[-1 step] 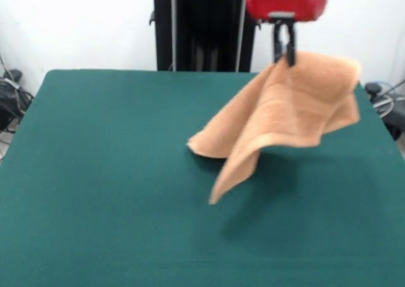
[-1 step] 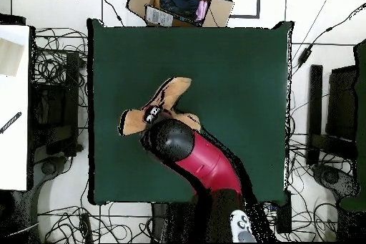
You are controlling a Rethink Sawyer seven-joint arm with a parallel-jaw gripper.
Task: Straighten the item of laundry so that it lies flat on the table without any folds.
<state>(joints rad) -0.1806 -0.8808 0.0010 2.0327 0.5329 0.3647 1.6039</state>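
The towel [image 1: 285, 110] is hanging in loose drapes above the table [image 1: 95, 173], so the flattening is not yet achieved: by my judgement it is still needing to be laid down and spread free of folds. The gripper [image 1: 284, 54] is pinching the towel's upper edge with its jaws clenched on the cloth, the rest sagging below and trailing toward the table's middle.
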